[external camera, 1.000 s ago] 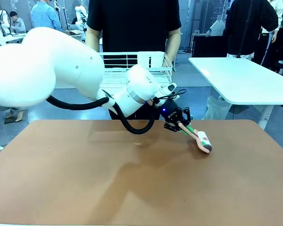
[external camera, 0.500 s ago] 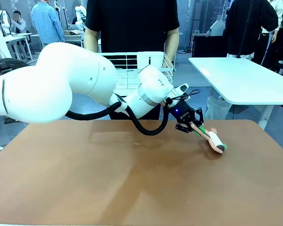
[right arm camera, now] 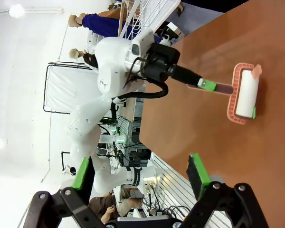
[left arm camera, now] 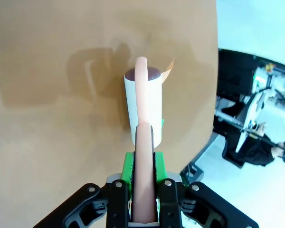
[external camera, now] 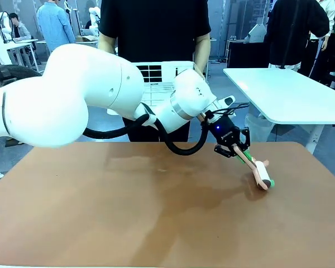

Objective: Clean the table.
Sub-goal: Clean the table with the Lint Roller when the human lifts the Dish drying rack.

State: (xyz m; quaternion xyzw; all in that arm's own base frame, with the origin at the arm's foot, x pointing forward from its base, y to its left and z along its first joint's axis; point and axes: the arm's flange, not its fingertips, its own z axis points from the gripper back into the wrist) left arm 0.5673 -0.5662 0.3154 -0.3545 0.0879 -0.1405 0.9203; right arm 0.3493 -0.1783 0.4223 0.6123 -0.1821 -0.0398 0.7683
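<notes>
The large rectangular table with a smooth, matte reddish-brown top lay across the lower part of the front view. Its surface looked even, with a soft dark shadow under the arm. Toward 2 o'clock from the table's middle, the black left gripper had its green-padded fingers clamped on the pink handle of a white-rolled lint roller, whose roll rested on the top. The right gripper, well apart from the roller, had its fingers wide apart and held nothing.

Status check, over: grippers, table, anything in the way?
Left gripper shut on lint roller handle. Right gripper open, holding nothing. Roller head low over table, far right side. Person stands beyond far edge.
</notes>
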